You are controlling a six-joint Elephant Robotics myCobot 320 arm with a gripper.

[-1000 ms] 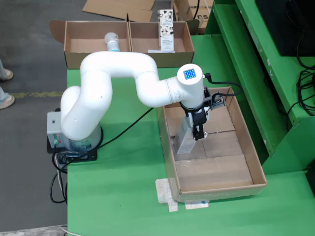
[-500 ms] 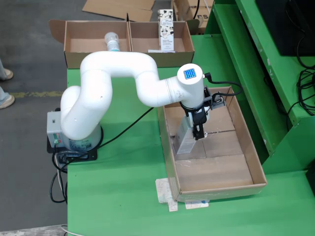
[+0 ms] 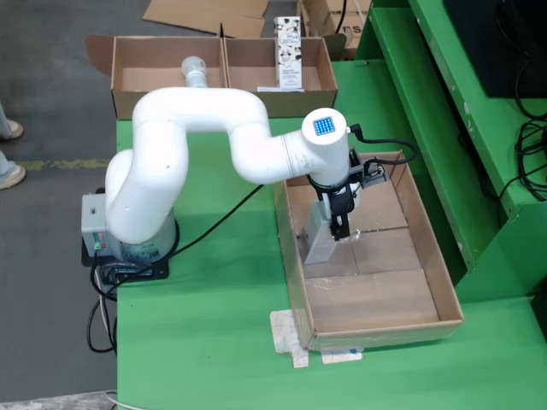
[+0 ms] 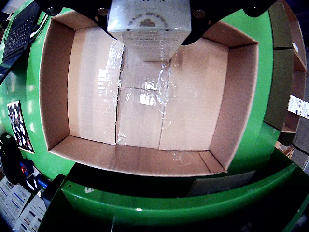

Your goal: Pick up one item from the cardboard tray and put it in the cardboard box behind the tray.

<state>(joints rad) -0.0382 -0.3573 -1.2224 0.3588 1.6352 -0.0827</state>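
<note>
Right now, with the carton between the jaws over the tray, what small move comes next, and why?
Probably lift straight up. The gripper holds the pale carton low inside the cardboard tray, below its walls, so it needs height before swinging toward the divided cardboard box at the table's far end.

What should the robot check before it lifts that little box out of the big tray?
1. Carton held between the jaws: ok, the wrist view shows it right under the gripper.
2. Carton off the tray floor: cannot tell.
3. Way up out of the cardboard tray: ok, nothing above it.
4. Rest of the tray floor: ok, only taped cardboard shows in the wrist view.
5. Room in the divided cardboard box at the back: ok, though a plastic bottle and a printed carton stand there already.
6. Cable over the tray edge: cannot tell if it will snag.
</note>
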